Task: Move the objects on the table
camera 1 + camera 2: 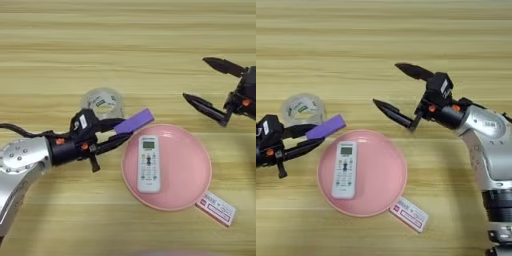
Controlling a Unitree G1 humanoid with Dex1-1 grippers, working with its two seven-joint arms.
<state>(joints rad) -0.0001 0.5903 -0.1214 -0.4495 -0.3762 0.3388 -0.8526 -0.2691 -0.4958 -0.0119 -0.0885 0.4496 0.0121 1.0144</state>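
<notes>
A flat purple block [134, 121] is held between the two black fingers of my left gripper [124, 132], just off the left rim of the pink plate [192, 170]. Behind those fingers the clear tape roll [102, 101] rests on the table [128, 45]. My right gripper [387, 86] hangs open over bare wood beyond the plate's far right side, its fingers spread wide with nothing between them.
A white remote control [148, 163] lies lengthwise on the left half of the pink plate. A red-and-white card [216, 208] lies tucked at the plate's near right rim. Bare wood stretches across the far half of the table.
</notes>
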